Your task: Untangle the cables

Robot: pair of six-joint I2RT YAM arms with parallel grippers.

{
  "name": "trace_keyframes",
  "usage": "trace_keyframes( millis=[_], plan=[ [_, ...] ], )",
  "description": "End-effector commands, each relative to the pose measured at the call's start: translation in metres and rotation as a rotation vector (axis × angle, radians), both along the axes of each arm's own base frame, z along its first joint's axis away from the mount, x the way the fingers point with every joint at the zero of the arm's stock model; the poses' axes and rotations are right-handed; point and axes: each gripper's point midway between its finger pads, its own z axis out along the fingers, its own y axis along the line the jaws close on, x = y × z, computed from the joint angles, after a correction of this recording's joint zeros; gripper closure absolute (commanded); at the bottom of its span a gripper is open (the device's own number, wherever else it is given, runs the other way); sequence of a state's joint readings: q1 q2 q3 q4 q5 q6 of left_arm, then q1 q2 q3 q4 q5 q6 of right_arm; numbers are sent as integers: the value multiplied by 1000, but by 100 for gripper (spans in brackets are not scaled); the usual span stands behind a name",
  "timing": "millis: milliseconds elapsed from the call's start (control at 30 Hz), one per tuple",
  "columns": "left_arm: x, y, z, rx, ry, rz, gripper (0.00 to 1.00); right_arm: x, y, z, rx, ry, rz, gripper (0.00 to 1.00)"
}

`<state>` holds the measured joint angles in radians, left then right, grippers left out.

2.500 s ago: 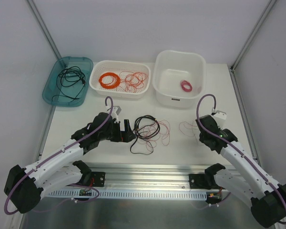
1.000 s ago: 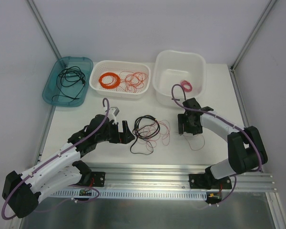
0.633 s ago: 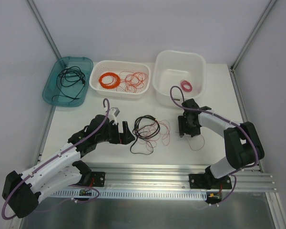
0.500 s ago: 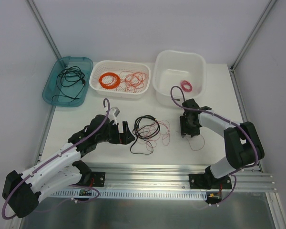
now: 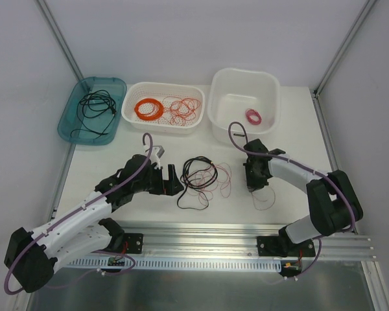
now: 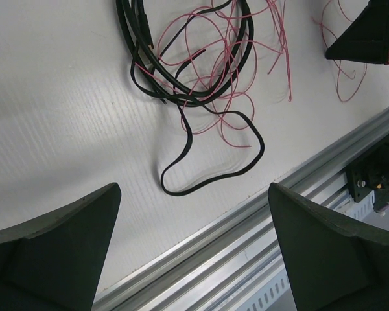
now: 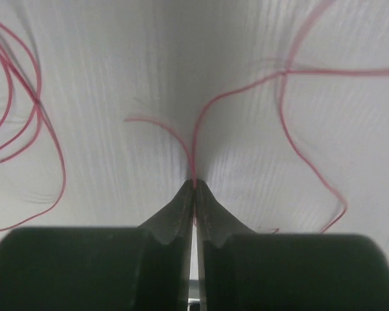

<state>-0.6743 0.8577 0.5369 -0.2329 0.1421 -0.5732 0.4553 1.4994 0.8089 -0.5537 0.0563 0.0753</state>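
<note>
Cables [image 5: 200,177]: the pinkish-red wire [image 7: 194,155] pinched by just the tips of the right fingers [image 7: 175,217] may slip out; left fingers [image 6: 58,240] gape open.

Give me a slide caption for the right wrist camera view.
Right gripper shut on a thin red wire lying on the white table.

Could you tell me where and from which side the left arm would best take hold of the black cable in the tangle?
Probably the lone black loop trailing out on the near side: its far end lies flat, a single strand, clear of the pink wires. Come straight down from above with the open left fingers straddling that strand, rather than the crowded coil.
</note>
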Motion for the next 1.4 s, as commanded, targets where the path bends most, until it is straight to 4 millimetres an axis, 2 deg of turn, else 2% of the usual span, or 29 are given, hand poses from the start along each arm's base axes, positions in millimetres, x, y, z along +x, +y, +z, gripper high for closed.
trace_keyframes(
  millis=[0, 67, 200, 233, 300, 333, 433, 467, 567, 600, 667, 700, 767, 800, 833, 900, 1000, 1033, 1067, 1133, 1167, 1233, 1267, 1367],
  plan=[
    [18, -5, 25, 12, -90, -4, 1, -25, 11, 5, 74, 67, 0, 95],
    [25, -6, 33, 22, -121, -5, 1, -23, 13, 13, 88, 39, 6, 99],
    [35, -6, 41, 46, -143, -13, 1, -20, 7, 35, 75, -1, 14, 99],
    [39, -5, 46, 52, -160, -12, 1, -15, 10, 47, 86, -29, 27, 99],
    [44, -2, 50, 61, -174, -11, 1, -13, 2, 66, 59, -66, 27, 99],
    [47, -1, 53, 70, -189, -21, 1, -4, 6, 84, 73, -113, 41, 99],
    [58, 11, 61, 92, -226, -13, 1, -2, 2, 120, 73, -170, 54, 99],
    [64, 19, 63, 104, -235, 5, 1, 4, 2, 145, 80, -220, 62, 99],
    [73, 34, 70, 142, -284, 16, 1, 13, 2, 183, 93, -299, 72, 99],
    [78, 42, 73, 153, -302, 38, 1, 18, 4, 206, 108, -343, 66, 99],
    [82, 54, 68, 209, -328, 61, 1, 24, 4, 233, 108, -398, 95, 99],
    [83, 59, 66, 228, -335, 70, 1, 36, 8, 262, 129, -469, 104, 99],
    [84, 69, 54, 286, -332, 88, 1, 44, 10, 288, 139, -529, 112, 99],
    [82, 70, 51, 289, -330, 87, 1, 52, 13, 322, 167, -615, 122, 99],
    [81, 76, 41, 316, -316, 103, 1, 60, 17, 330, 170, -634, 130, 99],
    [82, 80, 33, 343, -313, 106, 1, 80, 24, 362, 186, -739, 140, 99],
    [85, 83, 34, 363, -320, 110, 1, 105, 29, 393, 190, -851, 130, 99],
    [85, 84, 34, 370, -323, 112, 1, 109, 28, 420, 208, -923, 124, 99],
    [86, 84, 34, 376, -325, 113, 1, 123, 32, 425, 204, -942, 116, 99],
    [86, 87, 30, 397, -315, 115, 1, 132, 33, 449, 223, -1015, 101, 99],
    [86, 88, 28, 400, -310, 114, 1, 139, 33, 470, 244, -1097, 92, 99],
    [85, 87, 27, 399, -306, 113, 1, 147, 33, 488, 260, -1183, 81, 99],
    [86, 87, 28, 399, -306, 113, 1, 157, 33, 499, 269, -1255, 61, 99],
    [87, 87, 27, 403, -305, 110, 1, 176, 23, 515, 267, -1347, 12, 99]
  ],
)
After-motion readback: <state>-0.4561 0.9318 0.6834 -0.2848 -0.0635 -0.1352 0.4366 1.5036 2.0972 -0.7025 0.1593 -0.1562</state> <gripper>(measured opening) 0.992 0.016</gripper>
